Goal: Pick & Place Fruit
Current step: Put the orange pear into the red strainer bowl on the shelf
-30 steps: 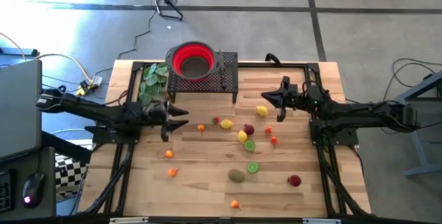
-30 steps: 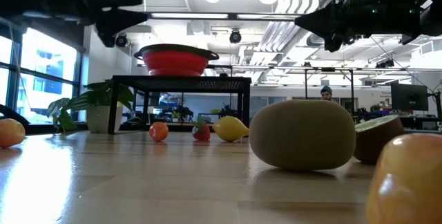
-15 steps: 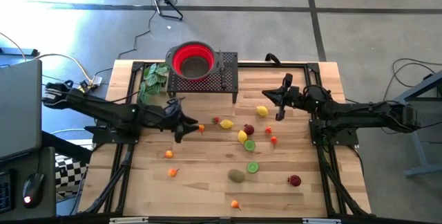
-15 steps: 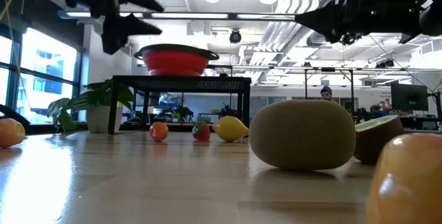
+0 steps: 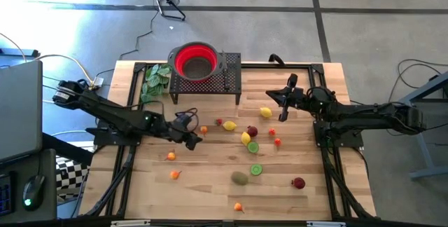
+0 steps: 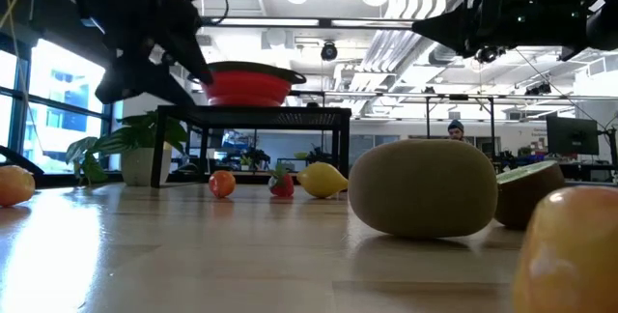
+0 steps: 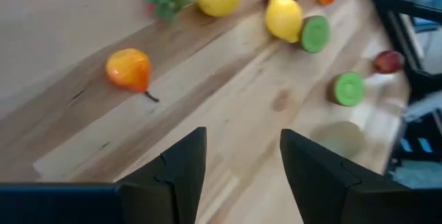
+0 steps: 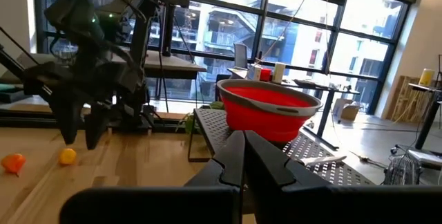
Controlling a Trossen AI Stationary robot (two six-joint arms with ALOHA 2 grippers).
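Small toy fruits lie scattered on the wooden table: lemons (image 5: 229,125) (image 5: 265,113) (image 5: 246,138), kiwi halves (image 5: 253,147) (image 5: 256,169), a kiwi (image 5: 240,178), and red and orange pieces. My left gripper (image 5: 192,138) (image 7: 242,162) is open and tipped down over bare wood. It sits just left of and nearer than a small orange fruit (image 5: 204,129) (image 7: 129,68) and touches nothing. My right gripper (image 5: 282,101) (image 8: 243,141) hovers shut above the table's far right part, near a lemon.
A red bowl (image 5: 195,60) sits on a black perforated rack (image 5: 232,64) at the far edge, with a slim dark knife (image 5: 225,80) on the rack. A green leafy bunch (image 5: 155,80) lies to its left. Bare wood spreads over the table's near left.
My left arm has reached toward the table's right and near edge. Its gripper has tipped downward and come lower, close to the small orange fruit. None of the fruit has moved.
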